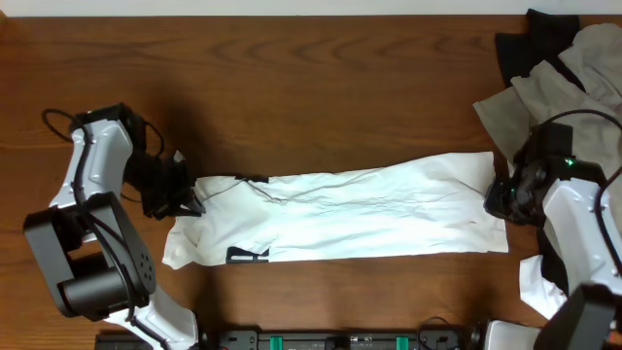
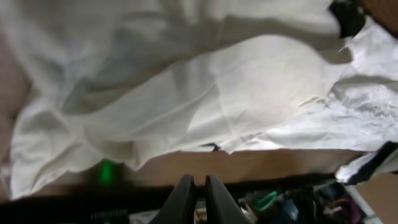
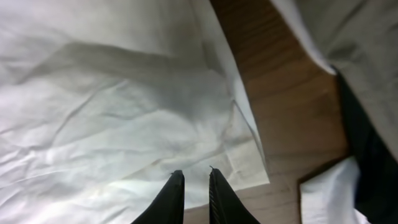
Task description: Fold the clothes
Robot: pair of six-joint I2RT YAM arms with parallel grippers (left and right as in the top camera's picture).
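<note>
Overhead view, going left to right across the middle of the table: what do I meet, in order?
left end effector → white T-shirt → right end effector

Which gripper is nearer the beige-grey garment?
Right. The right gripper is at the end of the T-shirt beside the beige-grey garment; the left gripper is at its opposite end.

white t-shirt (image 1: 369, 214), pretty wrinkled, lying flat as one long folded band running left to right across the wooden table (image 1: 292, 78). bits of black print peek out near its left end, top edge and bottom edge. right end looks squared off.
</note>
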